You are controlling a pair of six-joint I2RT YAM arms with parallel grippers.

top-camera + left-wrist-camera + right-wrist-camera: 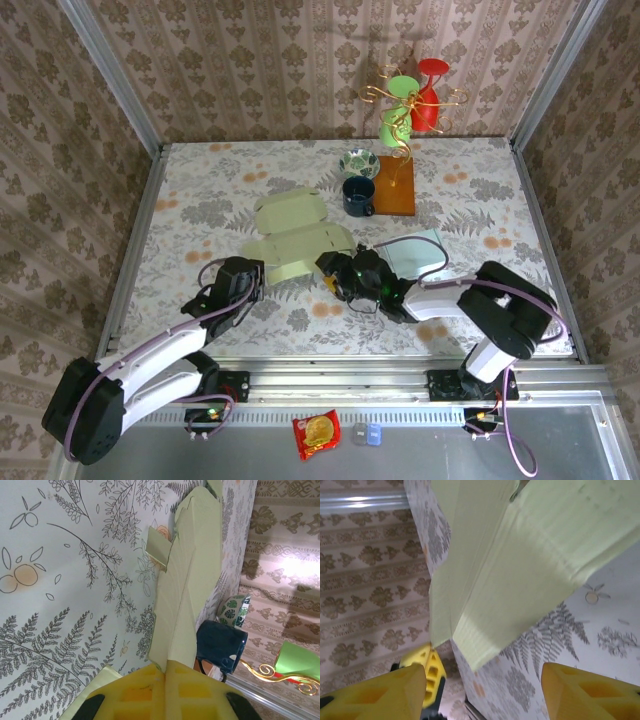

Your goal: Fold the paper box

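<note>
Paper box [297,236]: pale green blank, largely flat on the flowered table [200,190], near its centre; one panel reaches toward the far wall.
Left gripper [251,272]: at the box's left end; in the left wrist view its yellow pads [145,692] are clenched together with a raised fold of the box running down into the seam between them.
Right gripper [336,268]: at the box's right end; in the right wrist view its fingers [395,692] stand wide apart, released, with a lifted panel ahead of the gap and, by appearance, touching neither finger.
Key relation: the near strip of the box runs left to right and lies between the two grippers, so each arm faces one short end. The left arm has the grasp; the right is just beside its end and is judged the one to make the next fold, by closing or pushing leftward.
Long axis: across the table, roughly parallel to its near edge.
Crowded side: a dark blue mug [358,196] stands near the box's far right corner, with a wooden board [396,186] and a patterned bowl [360,162] beyond it; a pale sheet [418,250] lies just right of the right gripper.
Open room: bare table left of the box and toward the near edge, which is the safer direction for swinging panels.
</note>
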